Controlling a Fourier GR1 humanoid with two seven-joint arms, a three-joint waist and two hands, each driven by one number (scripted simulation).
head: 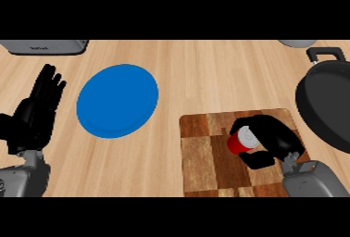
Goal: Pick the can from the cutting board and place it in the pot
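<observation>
red can (240, 142), right hand (275, 138) open round it, over checkered wooden cutting board (202, 159) (left hand (34, 113) straight).

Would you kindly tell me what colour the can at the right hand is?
The can is red with a silvery top; head view.

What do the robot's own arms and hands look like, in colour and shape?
The left forearm and right forearm are grey, boxy casings with rounded edges. Each ends in a black hand with slender fingers and a thumb: the left hand and the right hand. No cables, sleeves or markings show.
</observation>
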